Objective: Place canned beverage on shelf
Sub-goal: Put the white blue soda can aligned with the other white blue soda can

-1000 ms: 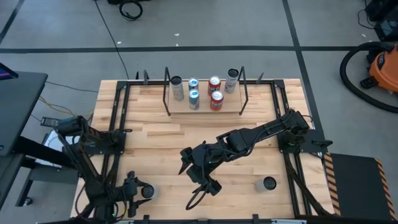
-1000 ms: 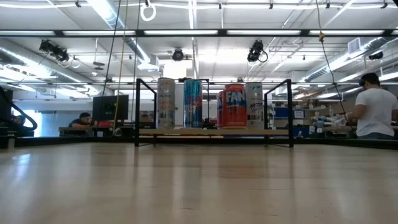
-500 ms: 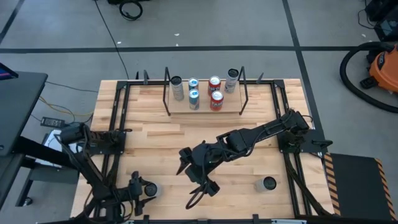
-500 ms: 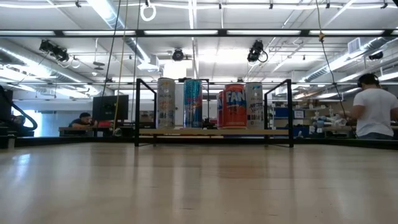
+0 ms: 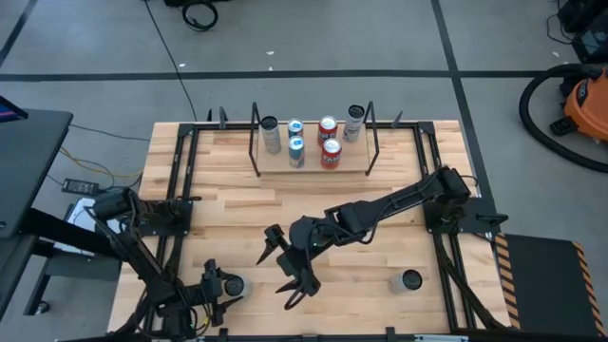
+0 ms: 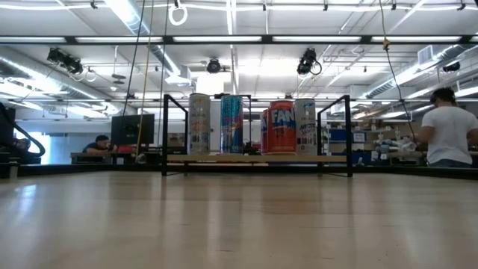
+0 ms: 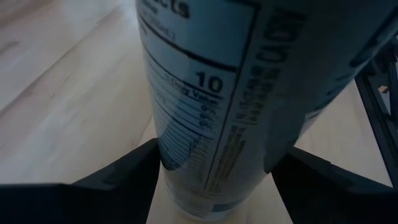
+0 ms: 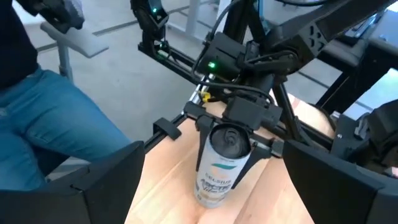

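A pale can (image 5: pixel 234 284) with a blue label (image 8: pixel 219 168) stands upright on its base near the table's near-left corner. My left gripper (image 5: pixel 224 285) is shut on it. My right gripper (image 5: pixel 282 268) hovers open right of that can, pointing at it with nothing between its fingers. The shelf (image 5: pixel 353 164) is a light wooden board between black rod uprights at the table's far middle. Several cans (image 6: pixel 282 127) stand on it. Neither gripper appears in the low view. My left gripper pinches the can's side wall (image 7: pixel 163 158) between its two fingers (image 7: pixel 127 174), one on each side. In the right wrist view they reach down to about the middle of the can. They come from the table's left, slanting slightly down. The can stands upright on the table.
Another can (image 5: pixel 409 281) stands near the table's near-right corner. Black frame rails (image 5: pixel 180 180) run along both sides of the table. A person in jeans (image 8: pixel 43 130) stands beyond the table's near-left corner. Bare wood lies between the shelf and the arms.
My right gripper has swung toward the table's left, nearer the can, tipping lower while staying open. My left gripper has moved a little toward the table's right, with the can.
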Action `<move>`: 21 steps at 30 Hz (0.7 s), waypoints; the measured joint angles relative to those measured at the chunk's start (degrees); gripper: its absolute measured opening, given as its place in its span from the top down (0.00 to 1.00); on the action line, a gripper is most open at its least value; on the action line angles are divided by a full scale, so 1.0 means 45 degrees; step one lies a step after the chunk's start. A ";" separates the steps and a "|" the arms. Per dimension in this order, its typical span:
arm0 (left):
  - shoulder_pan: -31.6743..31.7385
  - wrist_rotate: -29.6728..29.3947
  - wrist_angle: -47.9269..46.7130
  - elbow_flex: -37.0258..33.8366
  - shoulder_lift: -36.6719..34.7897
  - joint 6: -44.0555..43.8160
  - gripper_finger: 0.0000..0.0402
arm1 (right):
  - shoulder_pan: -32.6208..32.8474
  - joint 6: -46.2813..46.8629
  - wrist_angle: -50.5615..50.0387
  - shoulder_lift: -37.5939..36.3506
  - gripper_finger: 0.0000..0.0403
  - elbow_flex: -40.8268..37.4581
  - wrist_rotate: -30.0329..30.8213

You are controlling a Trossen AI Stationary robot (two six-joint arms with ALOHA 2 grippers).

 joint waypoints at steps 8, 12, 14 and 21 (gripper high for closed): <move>0.0376 0.0045 0.0452 -0.0005 0.0000 0.0869 0.34 | -0.0279 0.0279 0.1823 -0.0015 0.03 -0.1646 -0.0078; 0.0714 0.0286 0.1296 -0.0014 0.0000 0.1960 0.34 | -0.0334 0.0791 0.2419 0.0000 0.03 -0.2233 -0.0478; 0.0920 0.0390 0.1669 -0.0013 0.0000 0.2433 0.35 | -0.0334 0.0787 0.2659 -0.0007 0.03 -0.2285 -0.0562; 0.1622 0.0376 0.2630 -0.0015 0.0000 0.3785 0.35 | -0.0225 0.0914 0.2692 -0.0015 0.03 -0.2326 -0.0578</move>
